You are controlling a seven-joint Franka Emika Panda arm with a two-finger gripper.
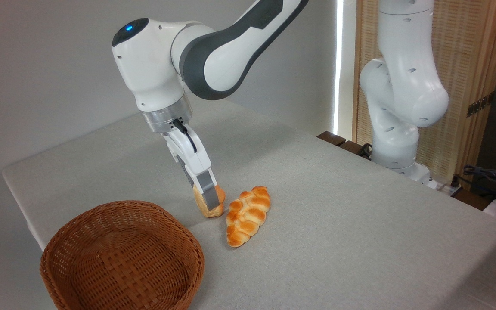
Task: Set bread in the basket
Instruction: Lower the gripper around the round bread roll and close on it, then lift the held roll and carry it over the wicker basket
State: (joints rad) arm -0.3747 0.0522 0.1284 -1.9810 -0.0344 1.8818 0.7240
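Observation:
The bread (213, 209), a small bun with an orange top and paler sides, sits on the grey table near the middle. My gripper (208, 199) reaches down from the upper left, and its fingers (207, 189) are open around the bun, covering most of its near side. The bun rests on the table. The basket (123, 258), round brown wicker with low sides, stands at the lower left, close to the bun, and holds nothing.
A longer braided oval loaf (248, 215) lies just right of the bun, nearly touching it. The table's left edge (20, 202) runs close behind the basket. A second white arm base (396, 129) stands at the far right, with cables beside it.

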